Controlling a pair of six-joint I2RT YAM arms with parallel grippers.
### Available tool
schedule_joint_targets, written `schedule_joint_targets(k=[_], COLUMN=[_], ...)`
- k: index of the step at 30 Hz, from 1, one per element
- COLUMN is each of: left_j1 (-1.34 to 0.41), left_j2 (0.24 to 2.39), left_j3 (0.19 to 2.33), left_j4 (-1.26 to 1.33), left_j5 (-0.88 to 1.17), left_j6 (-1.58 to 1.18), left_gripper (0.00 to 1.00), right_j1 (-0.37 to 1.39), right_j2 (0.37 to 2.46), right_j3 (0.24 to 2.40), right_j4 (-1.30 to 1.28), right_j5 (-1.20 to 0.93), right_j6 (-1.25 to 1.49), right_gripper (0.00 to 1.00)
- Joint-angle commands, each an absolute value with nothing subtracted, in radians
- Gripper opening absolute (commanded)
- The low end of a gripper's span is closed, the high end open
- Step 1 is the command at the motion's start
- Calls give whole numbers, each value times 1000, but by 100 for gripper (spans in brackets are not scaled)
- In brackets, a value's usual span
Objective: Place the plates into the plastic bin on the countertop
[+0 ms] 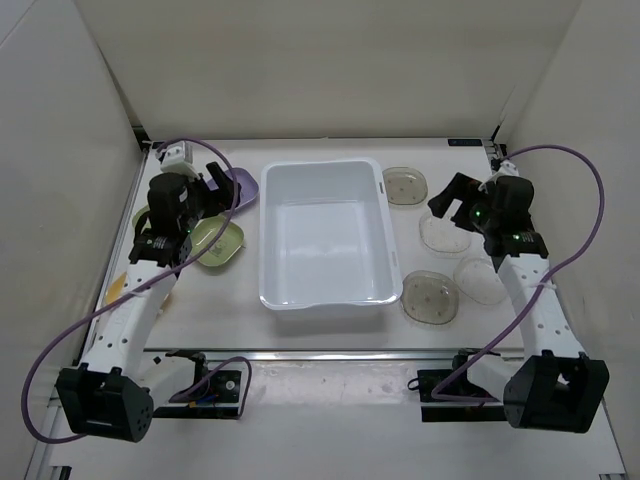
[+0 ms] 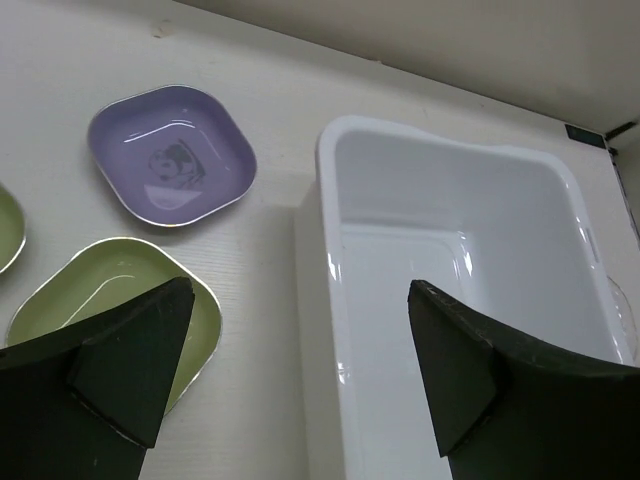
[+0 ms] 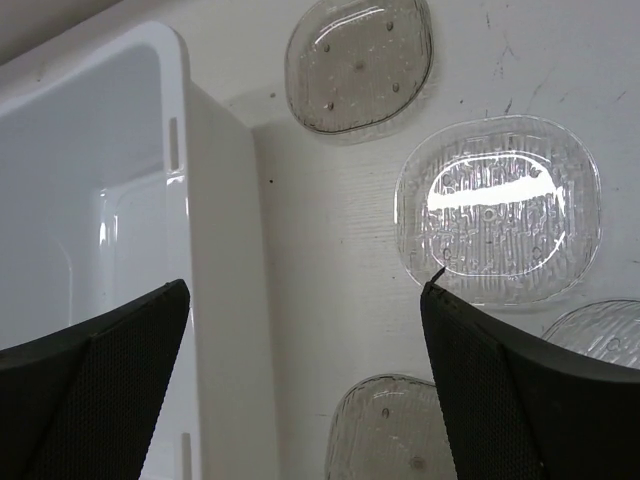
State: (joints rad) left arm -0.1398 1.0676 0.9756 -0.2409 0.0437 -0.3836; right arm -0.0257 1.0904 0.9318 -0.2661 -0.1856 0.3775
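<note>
One plastic bin (image 1: pixel 325 235) is sitting at the centre of the surface (image 1: pixel 330 330). It is white, rectangular and deep, with rounded corners and a lipped rim, and nothing is lying inside it.

Eight plates are showing, all on the surface outside the bin.
- At the bin's 9 o'clock side: one purple plate (image 1: pixel 240 188), rounded-square with a small printed figure at its centre, two light-green plates, and one yellow-orange plate under the left arm. One green plate (image 1: pixel 215 242) is lying near the bin wall. The second green plate (image 2: pixel 8 225) is lying farther out and is cut off by the left wrist view's edge.
- At the bin's 3 o'clock side: four translucent plates. Two are greyish and speckled, one at 1 o'clock (image 1: pixel 405 186) and one at 4 o'clock (image 1: pixel 432 297). Two are clear and ribbed, one (image 1: pixel 445 232) at 3 o'clock and one (image 1: pixel 480 280) farther out at 4 o'clock.

The left gripper (image 2: pixel 300 290) is hanging over the gap between the nearer green plate and the bin, fingers spread wide and holding nothing. The right gripper (image 3: pixel 305 290) is hanging between the bin wall and the clear plates, likewise spread wide and holding nothing.
</note>
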Motion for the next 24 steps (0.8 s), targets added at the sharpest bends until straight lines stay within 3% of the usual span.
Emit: schedule_joint_targets(k=[1,6,12,17,21,24], left_j1=[-137,-137,-137,-137,-135,-133], left_j2=[1080,1104,1056,1012,1012,1006], left_j3=[1034,1058,1020,962,957,947], left_j4=[-233,-276,-279,-276,-313,-325], left_j5=[-51,-3,61,71,67,71], left_j6=[-399,-397,-394,-408,-411,-413], left_gripper=[99,99,99,99,99,99], right_j1=[-28,-31,-32,-34,-34,-35], right_j2=[1123,1349,1635,1859,2046,2114], right_j3=[952,1077,1257,1423,1590,1630], right_j4=[-233,-239,-175,-166,-204,-190], right_j5=[-152,-54,-58,-109,-161,-204], right_j6=[393,332,252,203,178,196], right_gripper=[99,99,85,83,68,68])
